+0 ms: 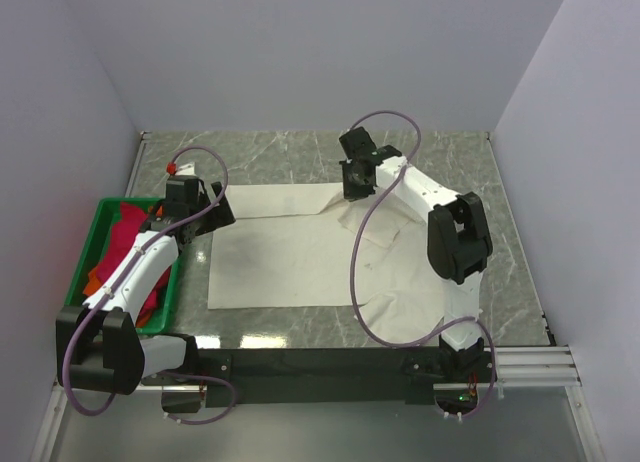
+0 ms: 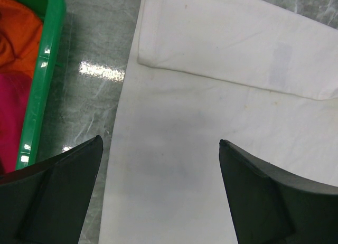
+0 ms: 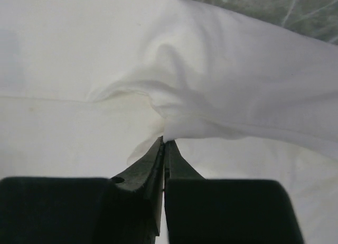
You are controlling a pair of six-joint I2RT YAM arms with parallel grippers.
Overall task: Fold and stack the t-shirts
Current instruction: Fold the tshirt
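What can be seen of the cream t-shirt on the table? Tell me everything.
The cream t-shirt is thin, soft off-white cloth, spread mostly flat on the marbled table beside the green crate. Its far edge is folded over into a band; its right side lies rumpled under the right arm. The right gripper is shut on a pinched ridge of it at its far right. The left gripper hangs open over its left edge.
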